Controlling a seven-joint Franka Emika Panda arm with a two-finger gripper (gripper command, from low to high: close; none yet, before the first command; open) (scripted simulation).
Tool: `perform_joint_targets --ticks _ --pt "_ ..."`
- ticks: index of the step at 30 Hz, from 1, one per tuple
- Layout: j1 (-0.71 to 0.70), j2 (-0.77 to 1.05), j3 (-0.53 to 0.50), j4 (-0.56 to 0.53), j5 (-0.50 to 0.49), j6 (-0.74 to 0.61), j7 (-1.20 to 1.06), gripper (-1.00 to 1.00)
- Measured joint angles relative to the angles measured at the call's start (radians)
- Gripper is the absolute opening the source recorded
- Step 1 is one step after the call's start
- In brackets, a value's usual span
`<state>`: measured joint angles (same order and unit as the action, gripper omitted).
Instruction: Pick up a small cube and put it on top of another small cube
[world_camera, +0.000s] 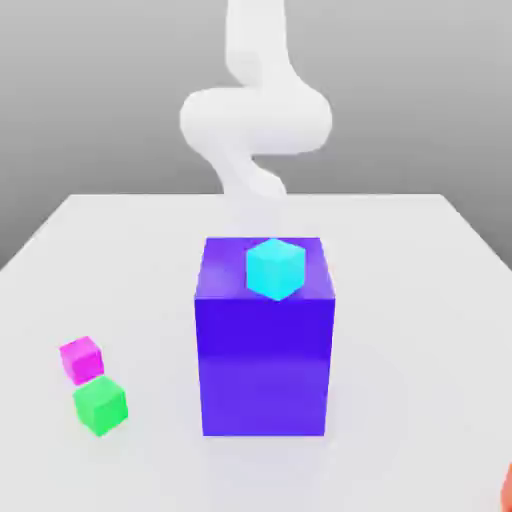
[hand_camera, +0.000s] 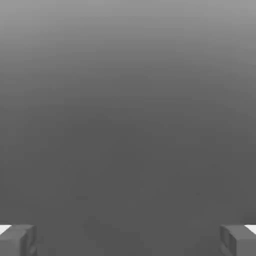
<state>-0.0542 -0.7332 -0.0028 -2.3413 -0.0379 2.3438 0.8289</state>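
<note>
The small magenta-pink cube (world_camera: 81, 359) rests on the white table (world_camera: 420, 300) near the exterior view's left. Touching its near corner is a green cube (world_camera: 100, 404). A cyan cube (world_camera: 275, 268) sits on top of the big blue-purple block (world_camera: 265, 370) in the middle. My white arm (world_camera: 255, 115) rises behind that block, far from the magenta cube. In the hand view my gripper (hand_camera: 128, 240) is open, its grey fingertips (hand_camera: 17, 240) spread wide with nothing between them, facing plain grey background.
A red-orange object (world_camera: 507, 490) pokes in at the lower edge on the exterior view's right. The tall blue-purple block stands between the arm and the table's near side.
</note>
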Motion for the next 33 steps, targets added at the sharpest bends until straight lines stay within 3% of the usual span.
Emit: perform_joint_targets --ticks 12,21,25,28,33 --pt "-0.243 0.324 -0.087 -0.197 -0.150 0.205 0.114 0.00" --pt "-0.379 0.559 -0.216 -0.345 -0.166 0.365 0.130 0.00" --pt "-0.423 0.663 -0.277 -0.413 -0.099 0.441 0.084 0.00" --pt "-0.478 0.741 -0.290 -0.463 0.019 0.497 0.002 0.00" --pt "-0.566 0.911 -0.161 -0.452 0.226 0.626 -0.144 0.00"
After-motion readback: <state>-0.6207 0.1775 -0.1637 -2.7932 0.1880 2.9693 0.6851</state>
